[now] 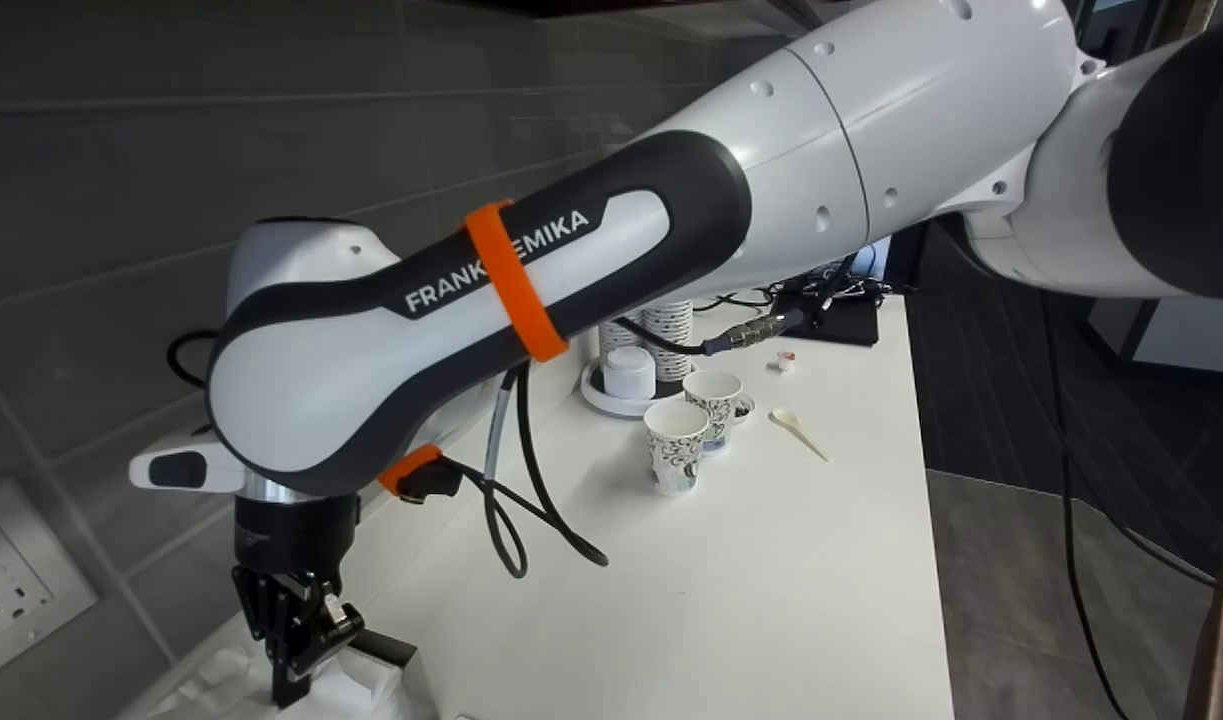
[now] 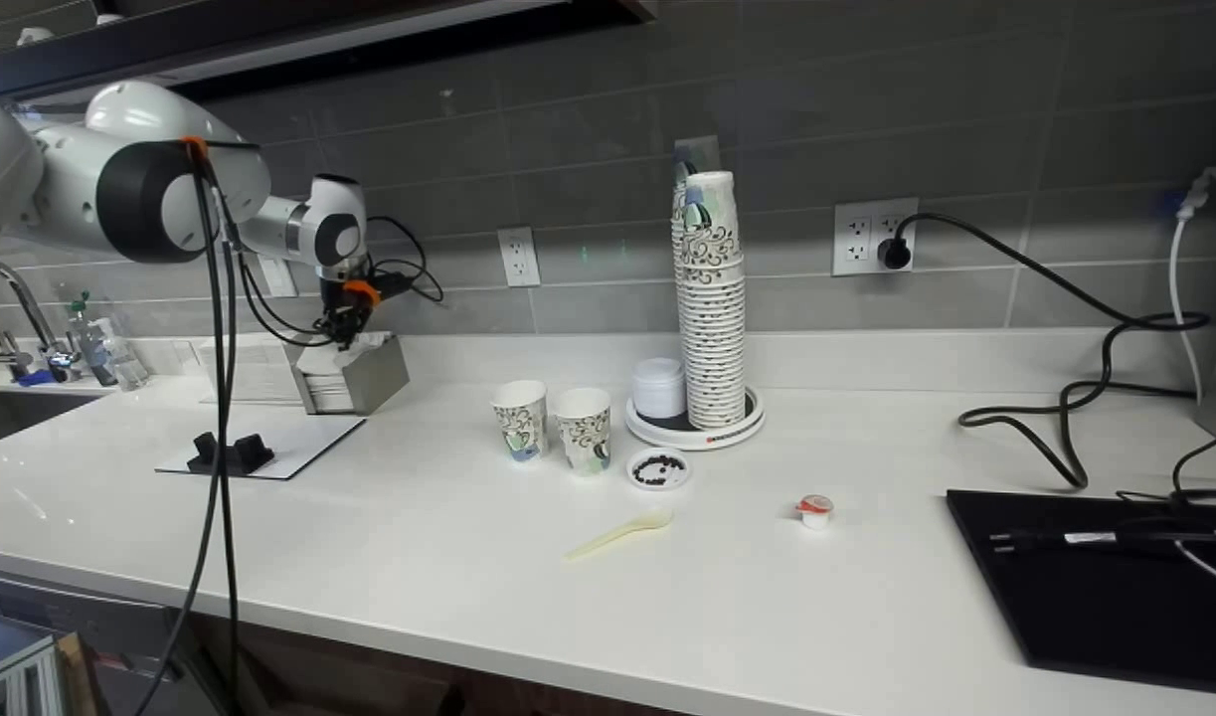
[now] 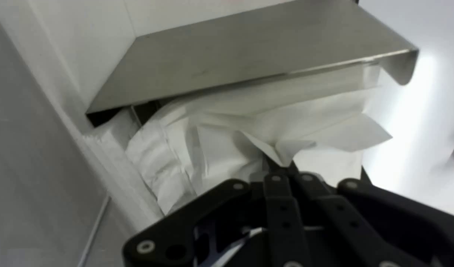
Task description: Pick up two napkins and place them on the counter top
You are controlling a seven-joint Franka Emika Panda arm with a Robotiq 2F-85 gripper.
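- On one long, smooth white counter top, I count two patterned white paper cups, upright side by side.
- One round white tray, at 3 o'clock from the cups, bears two tall stacks of patterned paper cups.
- One shallow round white dish with dark bits sits between 3 and 4 o'clock from the pair.
- One pale yellow spoon lies at 5 o'clock from them.
- One grey metal box-shaped holder stands between 9 and 10 o'clock from the cups in an exterior view.
- The thin white paper napkins are in the holder's mouth; I cannot count the sheets. They look soft and rumpled, creases running toward my fingertips, a pointed corner jutting out between 2 and 3 o'clock.
- My one black two-fingered gripper has its jaws drawn together, a fold of napkin pinched at the tips.
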